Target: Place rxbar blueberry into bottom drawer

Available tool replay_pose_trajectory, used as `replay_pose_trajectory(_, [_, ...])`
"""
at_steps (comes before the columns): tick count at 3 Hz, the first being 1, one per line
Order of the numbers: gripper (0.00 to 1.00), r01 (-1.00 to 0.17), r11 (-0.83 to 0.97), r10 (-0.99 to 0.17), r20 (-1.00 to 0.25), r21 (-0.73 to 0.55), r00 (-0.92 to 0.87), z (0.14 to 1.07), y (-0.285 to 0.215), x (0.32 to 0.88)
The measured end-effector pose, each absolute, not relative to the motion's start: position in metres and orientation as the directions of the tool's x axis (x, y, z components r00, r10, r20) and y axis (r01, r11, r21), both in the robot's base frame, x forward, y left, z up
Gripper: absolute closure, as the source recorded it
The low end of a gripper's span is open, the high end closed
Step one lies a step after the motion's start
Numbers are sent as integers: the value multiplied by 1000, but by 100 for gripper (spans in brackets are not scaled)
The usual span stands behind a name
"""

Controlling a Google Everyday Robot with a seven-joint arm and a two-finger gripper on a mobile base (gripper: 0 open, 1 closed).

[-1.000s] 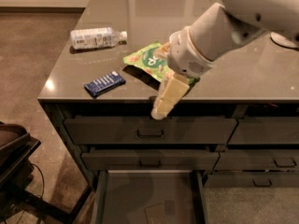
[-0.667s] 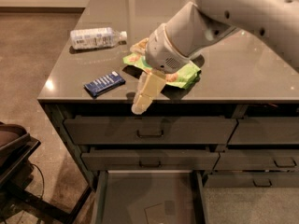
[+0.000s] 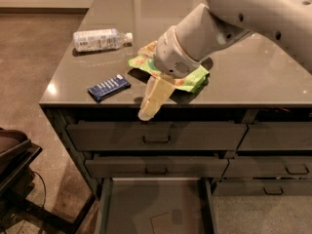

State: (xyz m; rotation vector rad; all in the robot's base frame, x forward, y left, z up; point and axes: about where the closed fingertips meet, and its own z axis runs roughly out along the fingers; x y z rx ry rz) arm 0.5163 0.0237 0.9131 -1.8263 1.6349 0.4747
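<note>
Compared with a second ago, the gripper [image 3: 146, 113] has swung leftward across the green snack bag [image 3: 195, 77] and now hangs off that bag's front-left corner, tip down and out past the counter's [image 3: 253, 77] front edge. Over the last 0.7 s it has barely shifted. Its pale fingers [image 3: 156, 95] are fully open, with nothing between them. The bulky white wrist covers the middle of the green snack bag, so the bag's edges show on both sides of it, where earlier mostly one side showed. The bag, the bar and the bottle have all kept their places.

The rxbar blueberry [image 3: 109, 87] lies flat on the counter, left of the green snack bag and apart from it, close to the front edge. Its long axis runs diagonally: the near end points away from the bag toward the front-left corner, and the far end points back toward the bag's left tip. White lettering faces up. The gripper is near it but not touching.

A clear plastic bottle [image 3: 100, 39] lies on its side behind and left of the green snack bag, cap end toward the bag.

Below and in front of the bag, the bottom drawer [image 3: 146, 199] stands pulled open, with its pale floor showing.
</note>
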Motion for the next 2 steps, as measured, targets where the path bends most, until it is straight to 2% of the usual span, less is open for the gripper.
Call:
replay_pose_trajectory(1, [0, -976, -25, -747, -645, -215, 161, 913, 23, 516])
replay_pose_trajectory(2, [0, -970, -81, -728, -651, -228, 214, 912, 39, 543])
